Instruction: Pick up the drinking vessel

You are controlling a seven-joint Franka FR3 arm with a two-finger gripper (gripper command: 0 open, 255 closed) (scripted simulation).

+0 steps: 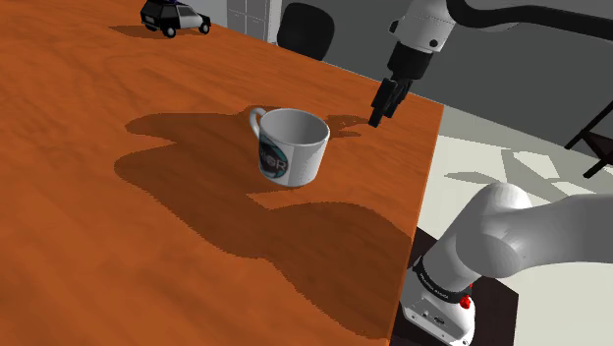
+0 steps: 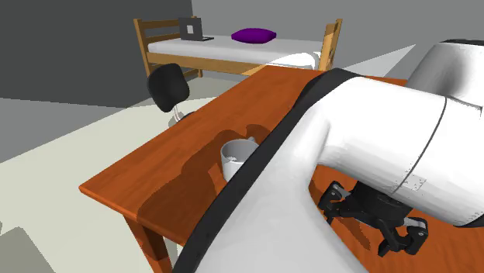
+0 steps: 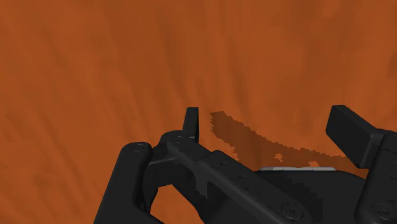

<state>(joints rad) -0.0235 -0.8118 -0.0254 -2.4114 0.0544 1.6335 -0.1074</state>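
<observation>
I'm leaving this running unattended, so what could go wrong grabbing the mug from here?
1. The open gripper hangs beside the mug, over bare table; descending here would likely close on nothing.
2. Sliding over low could knock the mug sideways.
3. The handle faces away from the gripper, so a rim pinch may slip.

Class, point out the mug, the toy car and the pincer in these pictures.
mug [image 1: 295, 155]: shoulder view, on its outer side wall.
toy car [image 1: 175, 17]: shoulder view, on its body.
pincer [image 1: 377, 119]: shoulder view, between its fingertips.
</observation>
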